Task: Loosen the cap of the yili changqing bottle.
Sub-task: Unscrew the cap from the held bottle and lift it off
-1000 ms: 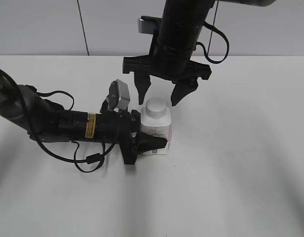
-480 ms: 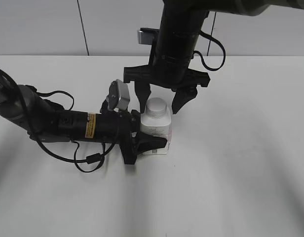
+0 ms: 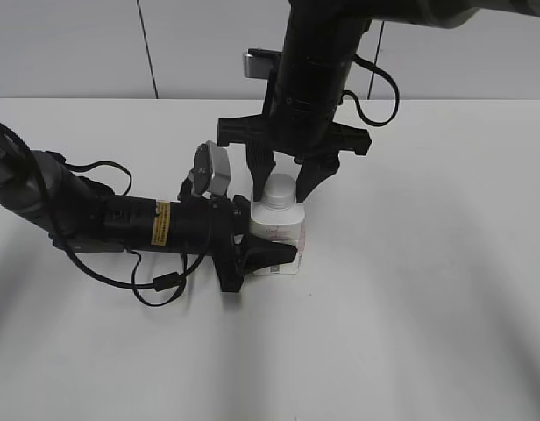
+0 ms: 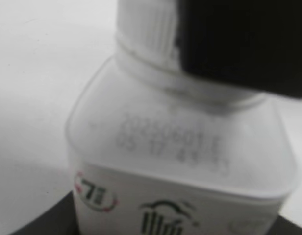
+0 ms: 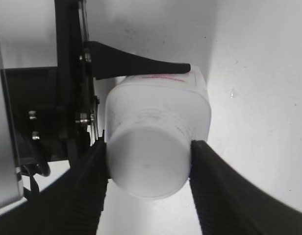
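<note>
The yili changqing bottle (image 3: 278,232) stands upright on the white table, white with a pink-and-white label. It fills the left wrist view (image 4: 180,171) and shows from above in the right wrist view (image 5: 158,105). My left gripper (image 3: 263,253) is shut on the bottle's body from the left side. The white cap (image 3: 280,189) sits on the neck; it also shows in the right wrist view (image 5: 147,161) and the left wrist view (image 4: 146,27). My right gripper (image 3: 283,180) comes down from above, and its two fingers (image 5: 148,164) press on both sides of the cap.
The white table (image 3: 428,289) spreads around the bottle. A pale wall (image 3: 77,48) runs behind the table's far edge. The left arm's cables (image 3: 160,285) lie on the table at the left.
My right gripper has come down over the bottle and its fingers have closed in from wide apart onto the cap. The left gripper and the bottle have not moved.
</note>
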